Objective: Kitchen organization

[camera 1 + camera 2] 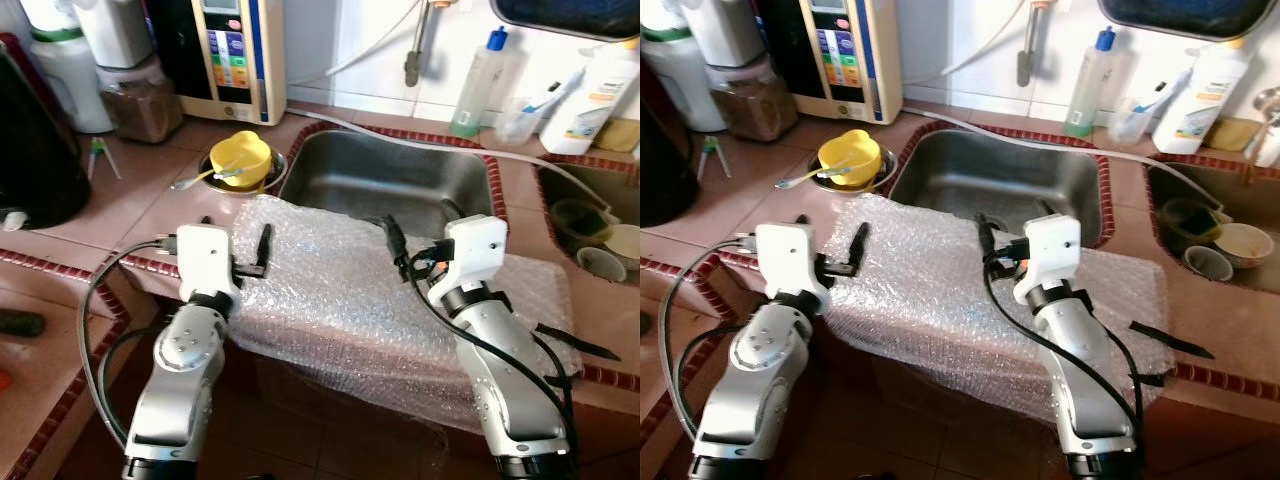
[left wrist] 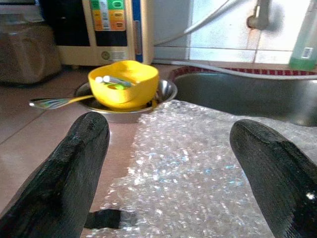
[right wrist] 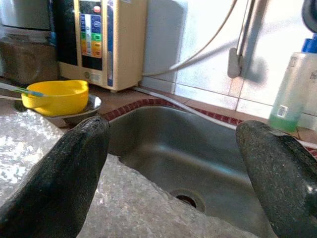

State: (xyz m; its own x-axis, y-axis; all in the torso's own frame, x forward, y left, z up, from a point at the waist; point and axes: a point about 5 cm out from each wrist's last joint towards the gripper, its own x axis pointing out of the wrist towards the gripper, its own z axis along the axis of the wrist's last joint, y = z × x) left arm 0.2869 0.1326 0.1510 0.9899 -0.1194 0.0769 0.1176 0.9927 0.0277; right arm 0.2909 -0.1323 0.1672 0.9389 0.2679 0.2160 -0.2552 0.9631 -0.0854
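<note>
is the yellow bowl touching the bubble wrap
Apart. In the left eye view, the metal dish shows between the yellow bowl and the edge of the bubble wrap.

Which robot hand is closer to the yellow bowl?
The left. The left gripper hovers over the bubble wrap just in front of the yellow bowl. The right gripper is farther away, at the sink's front edge.
</note>
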